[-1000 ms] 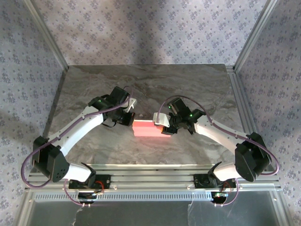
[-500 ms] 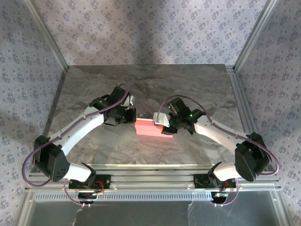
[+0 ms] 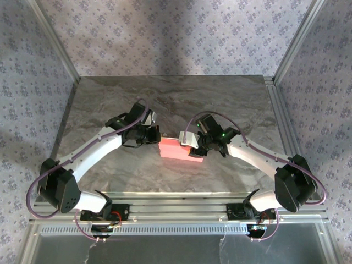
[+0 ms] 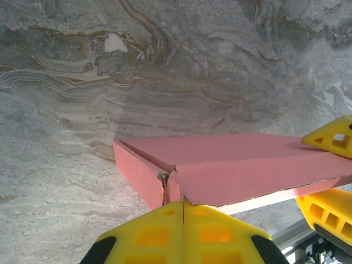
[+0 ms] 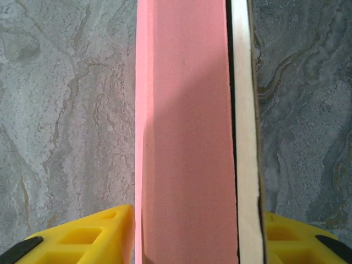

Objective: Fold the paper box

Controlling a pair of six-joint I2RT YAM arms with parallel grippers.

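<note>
Beneath box (image 3: 177,149), marbled table (image 3: 231,93); floral walls (image 3: 176,33)

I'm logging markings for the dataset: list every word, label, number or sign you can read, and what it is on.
None: no text can be read. The box is plain pink, the yellow fingers are unmarked, and the table and walls carry only pattern.

White arm links (image 3: 93,151), black joints (image 3: 58,190), purple cables (image 3: 323,190), yellow fingers (image 4: 148,236)

Grey marble-pattern table (image 3: 165,93); floral lilac wallpaper walls (image 3: 176,33); aluminium frame rails (image 3: 181,201) at near edge.
</note>
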